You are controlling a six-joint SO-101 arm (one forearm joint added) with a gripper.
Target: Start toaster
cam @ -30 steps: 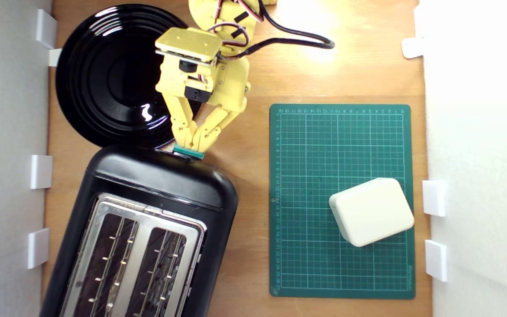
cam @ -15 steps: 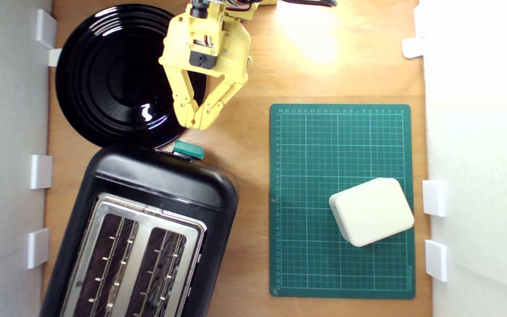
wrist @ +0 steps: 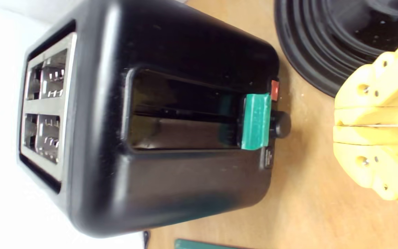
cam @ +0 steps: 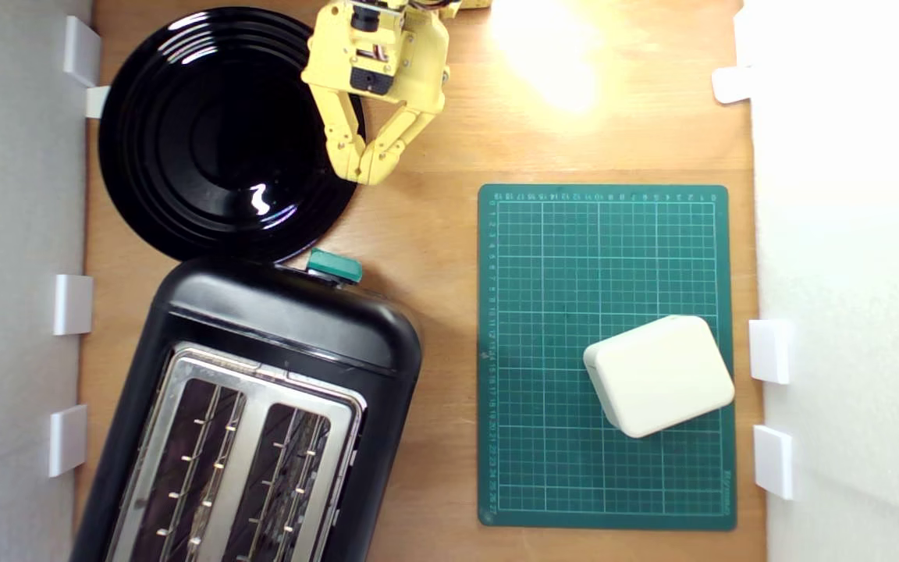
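The glossy black toaster (cam: 262, 375) lies at the lower left of the exterior view, silver top plate and two wire-guided slots facing up. Its teal-green lever (cam: 334, 266) juts from the end nearest the arm. In the wrist view the toaster (wrist: 150, 121) shows that lever (wrist: 255, 121) at the low end of its slot, by a black knob and a lit red indicator. My yellow gripper (cam: 366, 173) is shut and empty, hovering at the black plate's edge, well apart from the lever. In the wrist view the gripper (wrist: 339, 125) has its fingertips pressed together.
A round black plate (cam: 184, 140) sits at the upper left of the exterior view, touching the toaster's end. A green cutting mat (cam: 605, 234) lies at the right with a small cream rounded box (cam: 659, 375) on it. White walls with clips line both sides.
One second ago my shut fingertips rested on the teal lever. Since then the gripper has pulled back from the toaster toward the plate's far side, staying shut. The toaster has not shifted.
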